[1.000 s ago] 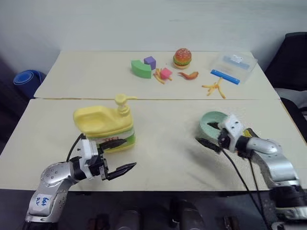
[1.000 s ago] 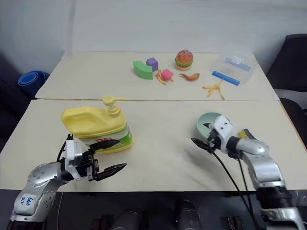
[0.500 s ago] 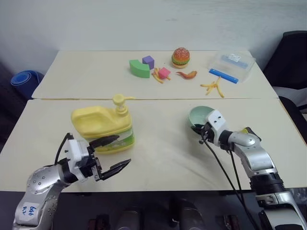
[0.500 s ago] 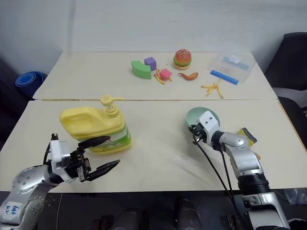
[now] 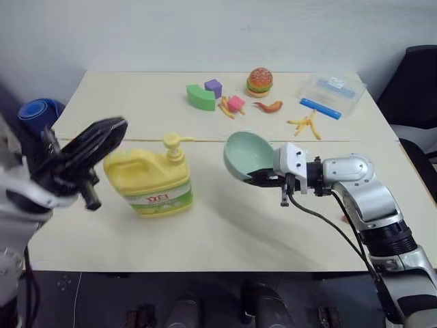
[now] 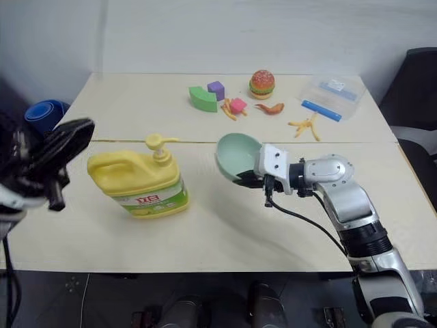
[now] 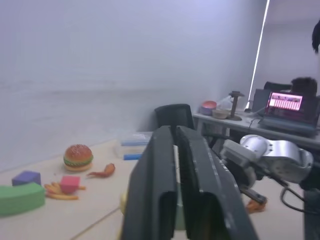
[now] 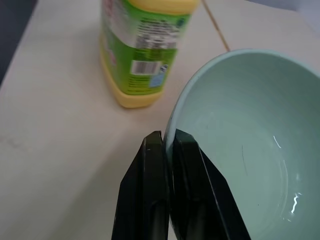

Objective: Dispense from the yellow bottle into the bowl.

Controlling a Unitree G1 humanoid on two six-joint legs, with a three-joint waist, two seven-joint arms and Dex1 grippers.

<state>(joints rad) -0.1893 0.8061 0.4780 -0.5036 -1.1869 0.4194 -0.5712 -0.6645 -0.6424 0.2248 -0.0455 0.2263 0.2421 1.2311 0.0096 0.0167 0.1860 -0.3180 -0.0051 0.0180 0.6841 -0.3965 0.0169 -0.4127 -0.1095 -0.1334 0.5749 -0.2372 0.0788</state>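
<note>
Pinched on the near rim of the bowl [image 5: 244, 154], the right gripper [image 5: 260, 179] had its two black fingers [image 8: 156, 200] pressed together with the pale green wall between them, one finger inside and one outside, and it held the bowl raised off the table [image 5: 225, 225] and tipped so that its hollow faced the camera. The bowl hung over the middle of the near table, just to the right of the yellow bottle [image 5: 151, 183] and apart from it, its rim about level with the pump top [image 5: 173, 143]. The bottle stood upright on the table with its green-and-white label toward the robot and its spout pointing right, toward the bowl. Left of the bottle, the left gripper [image 5: 109, 131] was lifted above the table beside the jug's handle, its fingers [image 7: 165, 190] closed flat against each other with nothing between them, touching nothing. On the far table lay a toy burger [image 5: 259, 81], a green curved block [image 5: 201, 98], a purple cube [image 5: 214, 88], a pink cube [image 5: 236, 104], an orange shrimp-like toy [image 5: 268, 106], some scattered toy fries [image 5: 304, 126], and a clear plastic box [image 5: 332, 92] with a blue strip along its near edge. A rolled blue mat [image 5: 39, 113] lay on the floor at the far left, and a black chair [image 5: 413, 89] stood at the right edge.
</note>
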